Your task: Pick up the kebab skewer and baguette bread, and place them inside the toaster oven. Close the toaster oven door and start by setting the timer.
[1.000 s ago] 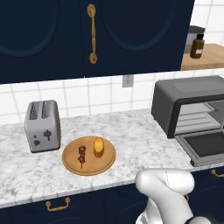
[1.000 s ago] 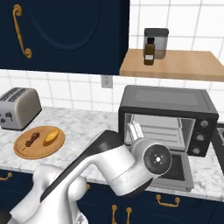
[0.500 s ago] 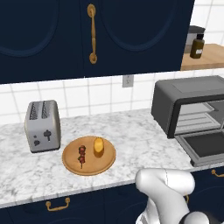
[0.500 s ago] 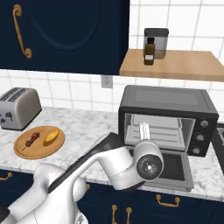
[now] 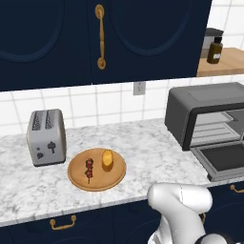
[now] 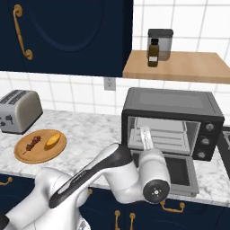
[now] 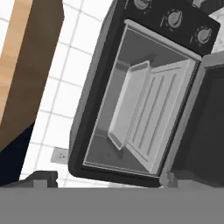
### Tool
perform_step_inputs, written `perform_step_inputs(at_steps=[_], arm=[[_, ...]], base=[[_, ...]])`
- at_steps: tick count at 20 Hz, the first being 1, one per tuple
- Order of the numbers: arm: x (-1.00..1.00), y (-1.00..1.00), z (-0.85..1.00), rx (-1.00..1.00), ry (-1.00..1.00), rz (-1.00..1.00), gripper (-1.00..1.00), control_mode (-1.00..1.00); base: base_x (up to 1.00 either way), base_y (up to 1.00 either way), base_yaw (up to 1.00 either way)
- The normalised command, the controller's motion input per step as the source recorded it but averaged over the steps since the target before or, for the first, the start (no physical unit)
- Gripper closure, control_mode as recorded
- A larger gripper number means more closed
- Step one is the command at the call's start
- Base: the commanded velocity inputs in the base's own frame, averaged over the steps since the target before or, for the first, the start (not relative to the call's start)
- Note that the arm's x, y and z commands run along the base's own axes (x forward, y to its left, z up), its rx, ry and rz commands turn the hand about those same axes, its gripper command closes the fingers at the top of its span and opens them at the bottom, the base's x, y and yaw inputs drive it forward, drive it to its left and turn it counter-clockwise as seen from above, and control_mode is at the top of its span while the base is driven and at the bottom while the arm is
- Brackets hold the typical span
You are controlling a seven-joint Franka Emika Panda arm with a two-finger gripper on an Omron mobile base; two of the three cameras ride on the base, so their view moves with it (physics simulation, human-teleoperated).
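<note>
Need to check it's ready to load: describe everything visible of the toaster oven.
The toaster oven is a dark grey box standing on the marble counter below a wooden shelf. Its door is dropped open and lies about flat, glass panel up. Inside, a pale tray sits in the grey cavity, with no food on it. Three round knobs run down the right front. Nothing touches it.

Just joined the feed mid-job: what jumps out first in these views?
The toaster oven at the counter's right end stands with its door dropped open and the wire rack bare. Left of it, a round wooden plate holds the kebab skewer and baguette bread, beside a silver toaster.
</note>
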Motion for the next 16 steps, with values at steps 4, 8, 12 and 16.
perform_step_inputs(at_steps=[4,8,12,16], arm=[[-0.25,0.0,0.03,-0.56,-0.18,0.19,-1.0,-1.0],[0.0,0.05,0.0,-0.6,-0.01,0.11,-1.0,-1.0],[0.0,0.0,0.0,-0.49,0.0,0.13,-1.0,-1.0],[0.28,0.0,0.0,-0.55,0.0,0.04,-1.0,-1.0]], base=[[0.0,0.0,0.0],[0.0,0.0,0.0],[0.0,0.0,0.0],[0.0,0.0,0.0]])
